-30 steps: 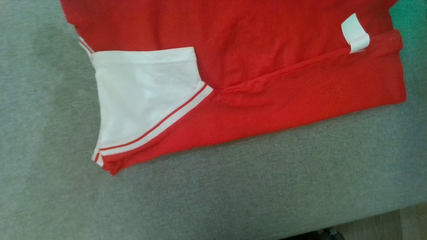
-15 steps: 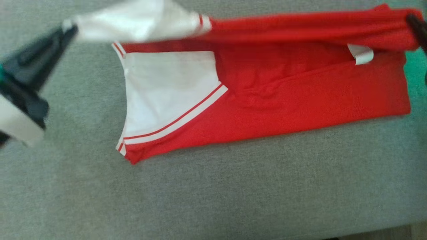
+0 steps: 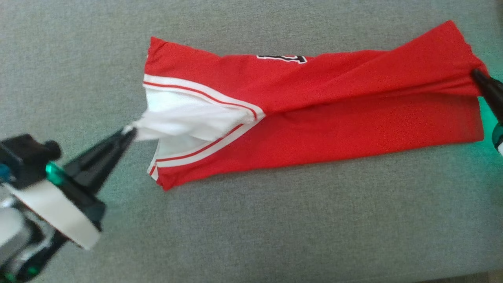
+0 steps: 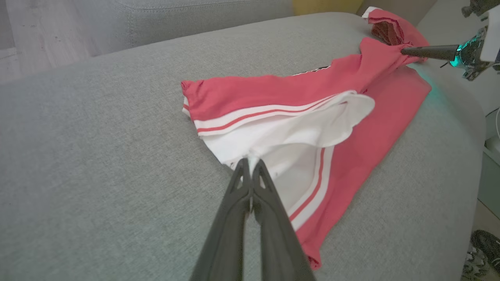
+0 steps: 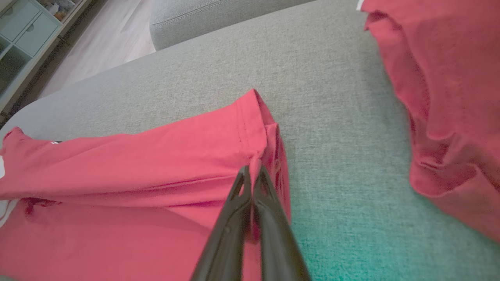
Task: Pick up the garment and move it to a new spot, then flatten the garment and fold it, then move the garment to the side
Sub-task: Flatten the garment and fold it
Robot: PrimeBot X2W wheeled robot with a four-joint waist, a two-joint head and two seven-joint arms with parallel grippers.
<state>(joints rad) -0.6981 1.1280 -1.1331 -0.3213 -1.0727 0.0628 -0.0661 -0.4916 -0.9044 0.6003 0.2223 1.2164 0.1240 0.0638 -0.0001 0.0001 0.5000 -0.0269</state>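
We see the red garment (image 3: 334, 118) lying folded on the grey sofa cushion (image 3: 275, 236), its long axis running left to right and its white, stripe-trimmed end toward our left. Our left hand (image 3: 131, 133) pinches the white fabric there, and our right hand (image 3: 475, 72) pinches the red hem opposite. The black-and-white print (image 3: 281, 58) at the far edge is unreadable.

Soft even daylight; teal glow on cushion (image 3: 467, 157); left tool (image 3: 131, 133) blurred in head view.
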